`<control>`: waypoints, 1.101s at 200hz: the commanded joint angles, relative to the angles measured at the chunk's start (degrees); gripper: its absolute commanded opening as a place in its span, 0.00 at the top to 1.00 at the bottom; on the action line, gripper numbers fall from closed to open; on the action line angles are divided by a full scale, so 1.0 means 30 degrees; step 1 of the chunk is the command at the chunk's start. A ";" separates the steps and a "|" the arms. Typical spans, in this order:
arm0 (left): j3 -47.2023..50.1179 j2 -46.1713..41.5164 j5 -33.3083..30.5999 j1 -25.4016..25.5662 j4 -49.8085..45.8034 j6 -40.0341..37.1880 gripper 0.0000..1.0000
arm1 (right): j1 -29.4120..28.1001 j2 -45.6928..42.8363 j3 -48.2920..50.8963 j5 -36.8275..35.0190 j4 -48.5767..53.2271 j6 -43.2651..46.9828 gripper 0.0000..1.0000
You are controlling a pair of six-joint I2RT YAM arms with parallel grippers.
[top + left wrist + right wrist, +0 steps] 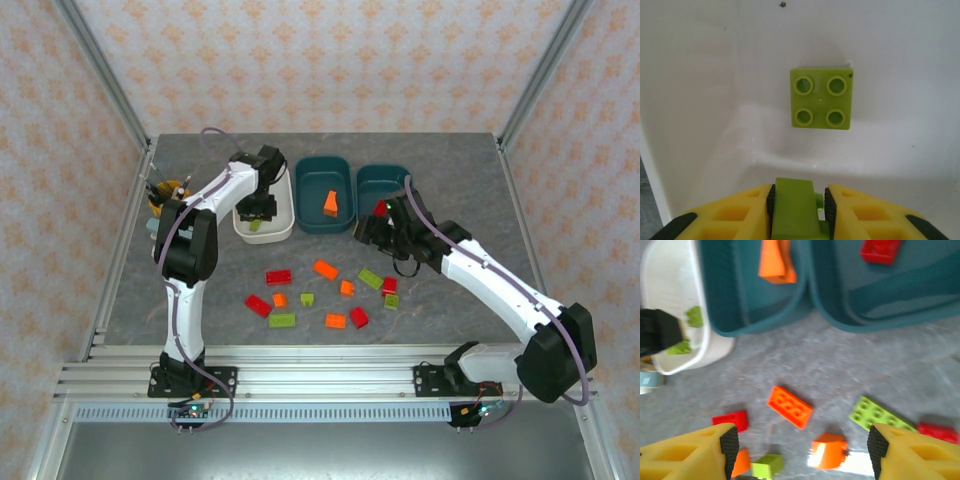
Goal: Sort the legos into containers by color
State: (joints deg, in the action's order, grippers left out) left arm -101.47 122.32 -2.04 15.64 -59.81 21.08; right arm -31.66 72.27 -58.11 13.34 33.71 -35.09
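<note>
Lime green is the colour of the small brick (794, 212) pinched in the left claw (798, 196). In the left wrist view it sits at the bottom middle, with a black pad pressed on each side of it. The claw hangs inside the white tub (690, 75). A square green brick (821, 98) with four round bumps lies flat on the tub floor, a bit above the middle of the frame.

In the top view, the white tub (284, 205) is in the upper middle, at the left end of a row of three tubs (they sit side by side, very close). The left claw (258, 212) is over it. The middle teal tub (312, 176) has an orange brick (331, 203) in it. The right teal tub (372, 180) has a red brick (381, 208) in it, near its lower edge.

The right claw (372, 232) is just below the right teal tub in the picture, over the grey table (200, 290). In the right wrist view its two yellow fingers (700, 450) sit in the bottom corners, spread wide, and the right claw (802, 442) grips nothing.

About a dozen loose bricks (325, 268) in red, orange and green lie on the table in the lower middle of the top view. The right wrist view shows some of them up close: a flat orange brick (789, 407) near the middle and a long green brick (880, 416) to its right.
</note>
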 commanded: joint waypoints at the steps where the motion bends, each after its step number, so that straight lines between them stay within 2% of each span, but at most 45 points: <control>1: 0.0077 0.0026 -0.0578 -0.0060 -0.0438 0.0095 0.60 | 0.0165 -0.0596 0.0396 -0.1698 0.3353 0.0150 0.29; 43: -0.0129 -0.0937 -0.0419 -0.0030 -0.0599 0.0189 0.54 | 0.0534 0.0399 0.1260 -0.1034 0.4802 0.1193 0.30; 77: 0.0180 -0.3400 0.0631 0.0284 -0.0095 0.0840 0.45 | 0.0563 0.2387 0.1548 -0.0068 0.5379 0.2613 0.34; 105: 0.2553 -0.7049 0.2355 0.1230 0.1863 0.2026 0.37 | 0.0563 0.3745 0.1710 0.0181 0.4923 0.3172 0.39; 140: 0.6412 -1.0658 0.3709 0.2353 0.3771 0.4355 0.35 | 0.0563 0.4827 0.1615 0.0030 0.4686 0.3344 0.45; 179: 0.9160 -1.3279 0.4377 0.3009 0.4572 0.5772 0.35 | 0.0563 0.6002 0.1688 0.0032 0.4336 0.3392 0.46; 220: 1.0288 -1.5061 0.4998 0.3750 0.5670 0.6580 0.34 | 0.0651 0.6769 0.1527 -0.0520 0.4110 0.3553 0.51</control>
State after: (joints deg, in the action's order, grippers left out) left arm -71.33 81.17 11.46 25.32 -46.46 37.82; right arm -30.15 91.37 -53.30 14.33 46.15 -25.21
